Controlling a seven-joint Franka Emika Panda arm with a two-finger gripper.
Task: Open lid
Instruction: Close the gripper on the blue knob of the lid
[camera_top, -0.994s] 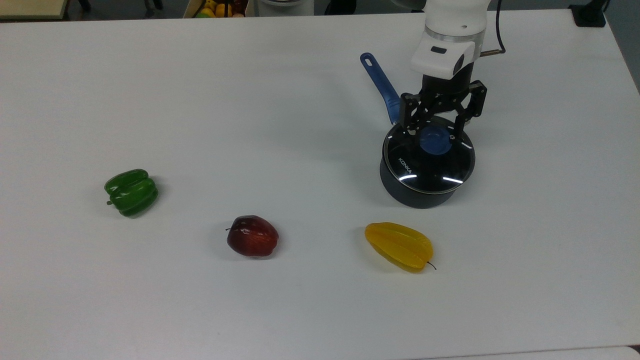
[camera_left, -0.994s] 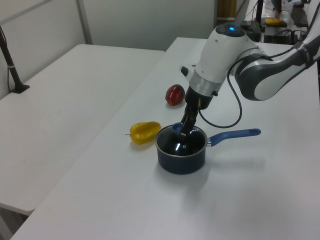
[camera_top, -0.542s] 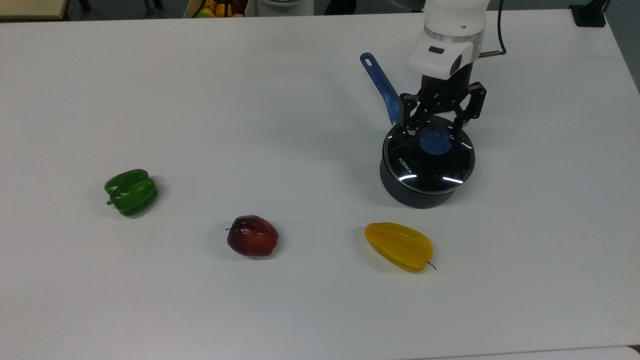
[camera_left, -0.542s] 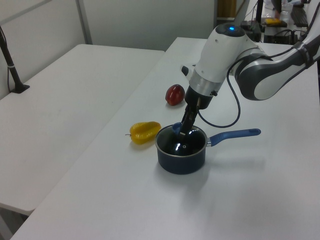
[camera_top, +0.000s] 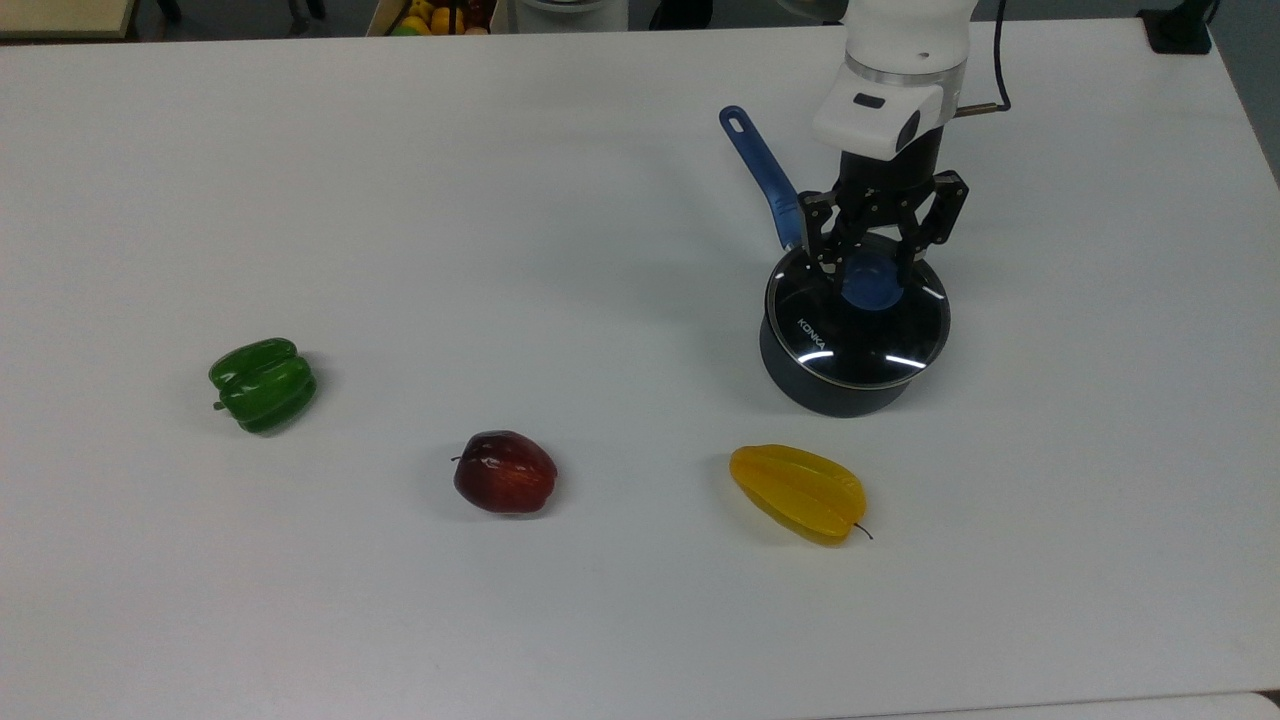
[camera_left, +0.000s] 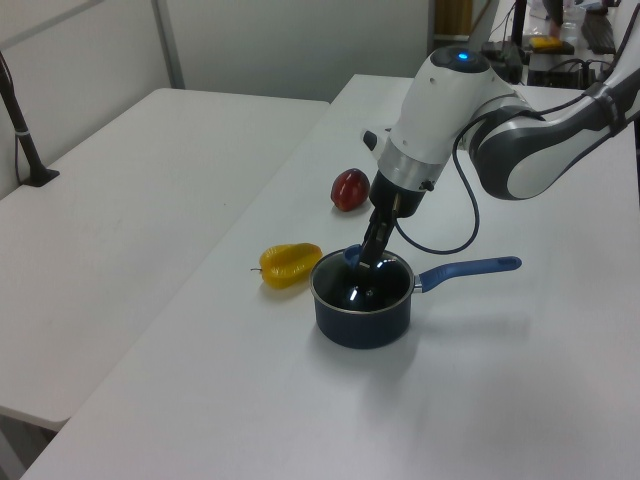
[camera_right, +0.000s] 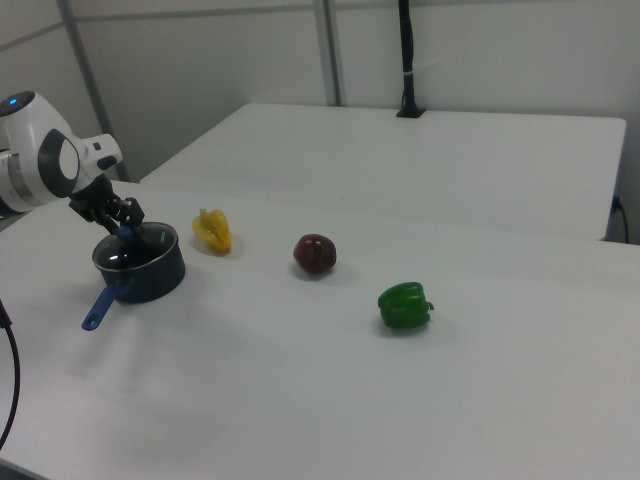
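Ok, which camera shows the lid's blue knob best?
The top view: it looks down on the knob, seen between the end effector's fingers on the lid. In the left view the fingers cover most of it, and in the right view it is a small blue spot.

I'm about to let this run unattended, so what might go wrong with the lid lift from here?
1. The fingers flank the blue knob without clearly pinching it; if they close off-centre, the lid may slip or tilt.
2. The lid sits snugly on the saucepan; a sticky lift might drag the pan.
3. The star fruit lies close by, so a carelessly set-down lid may bump it.
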